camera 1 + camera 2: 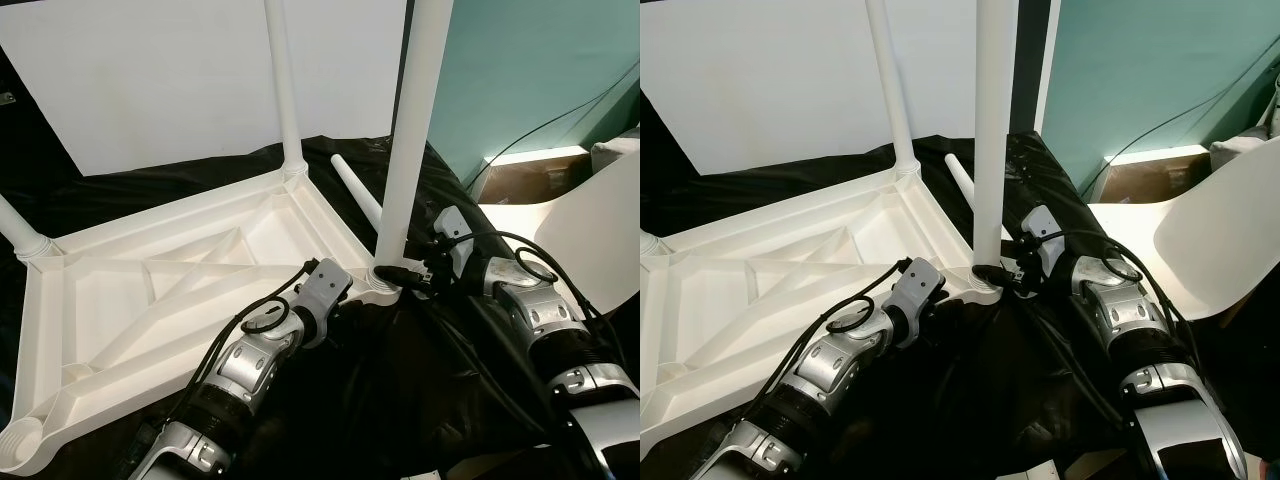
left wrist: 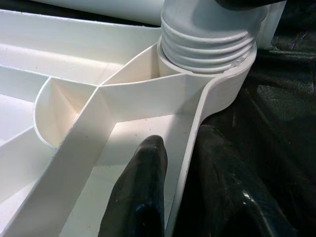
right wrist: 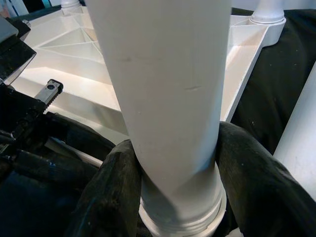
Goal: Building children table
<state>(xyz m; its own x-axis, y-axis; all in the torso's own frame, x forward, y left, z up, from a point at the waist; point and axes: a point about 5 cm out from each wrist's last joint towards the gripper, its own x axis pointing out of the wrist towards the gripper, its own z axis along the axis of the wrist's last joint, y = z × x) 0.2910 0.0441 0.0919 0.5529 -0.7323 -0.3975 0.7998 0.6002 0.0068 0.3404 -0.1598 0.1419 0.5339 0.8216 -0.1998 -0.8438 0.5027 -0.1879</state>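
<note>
The upturned white children's table (image 1: 180,290) lies on black sheeting (image 1: 400,400). Right claw (image 3: 173,168) pinches the near leg (image 1: 410,140) at its socket, at 12 o'clock. Left claw (image 2: 182,182) pinches the table's rim beside it. A loose leg (image 1: 355,185) lies at 1 o'clock.

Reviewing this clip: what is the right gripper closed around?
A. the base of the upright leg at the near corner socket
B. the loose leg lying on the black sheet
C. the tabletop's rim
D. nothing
A: the right gripper has its fingers on both sides of the upright leg just above its socket in the upturned tabletop.
</note>
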